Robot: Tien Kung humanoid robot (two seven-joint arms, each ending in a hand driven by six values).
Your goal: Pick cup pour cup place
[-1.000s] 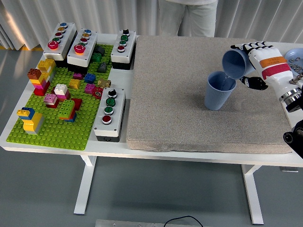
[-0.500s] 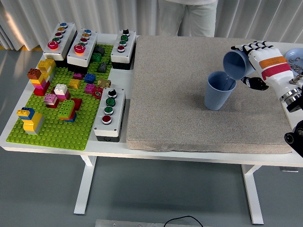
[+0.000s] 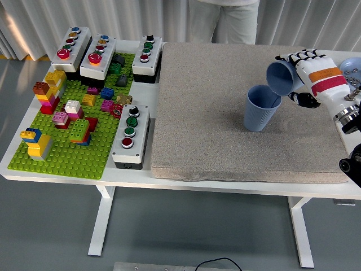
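Note:
A blue ribbed cup (image 3: pixel 262 108) stands upright on the grey mat (image 3: pixel 214 113), right of its middle. Just above its rim, my right hand (image 3: pixel 298 73) is shut on a second blue cup (image 3: pixel 280 77), tipped far over with its mouth down-left over the standing cup. The hand is white with black finger joints, and its arm enters from the right edge. Whatever is inside either cup is hidden. My left arm does not show in the head view.
A green brick baseplate (image 3: pixel 73 152) with several coloured bricks lies at the left, ringed by button boxes (image 3: pixel 130 135). A pale blue bowl (image 3: pixel 351 66) sits at the far right edge. A person (image 3: pixel 223 20) stands at the far side.
The right hand and its tipped cup have edged very slightly up and to the right. The standing cup has not moved.

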